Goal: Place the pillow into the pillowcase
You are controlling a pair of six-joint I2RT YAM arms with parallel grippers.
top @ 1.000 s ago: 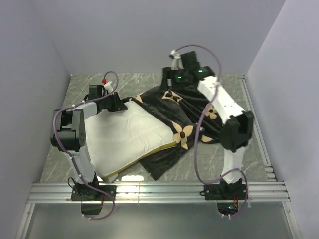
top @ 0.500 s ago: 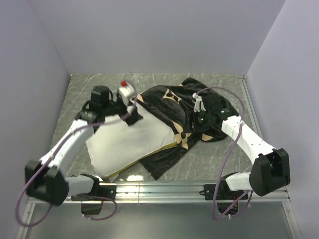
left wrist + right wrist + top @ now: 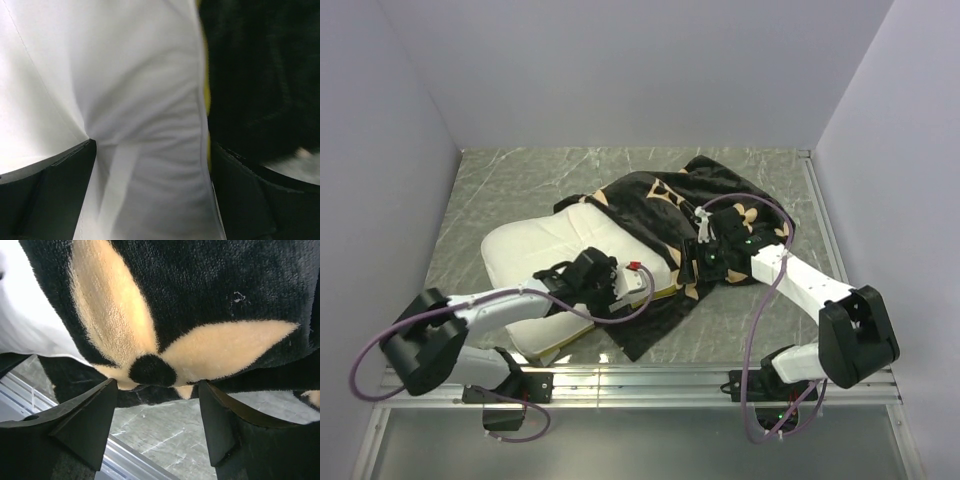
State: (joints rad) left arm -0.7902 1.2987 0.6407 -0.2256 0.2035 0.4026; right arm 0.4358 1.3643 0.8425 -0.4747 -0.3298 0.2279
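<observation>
The white pillow lies left of centre, its right part under the black pillowcase with tan flowers. My left gripper rests on the pillow's near right edge, open. In the left wrist view, white pillow cloth spans the gap between the wide jaws; its yellow band and the dark pillowcase lie to the right. My right gripper is open at the pillowcase's near hem. Its wrist view shows the hem with a tan flower just above the fingertips, not pinched.
The marble-look table is walled on the left, back and right. A metal rail runs along the near edge by the arm bases. A flap of pillowcase hangs toward that rail. Bare tabletop shows below the right fingers.
The left arm swung from the pillow's far edge to its near right edge and opened. The right arm came down from the back to the pillowcase's near hem. The pillow barely shifted.
</observation>
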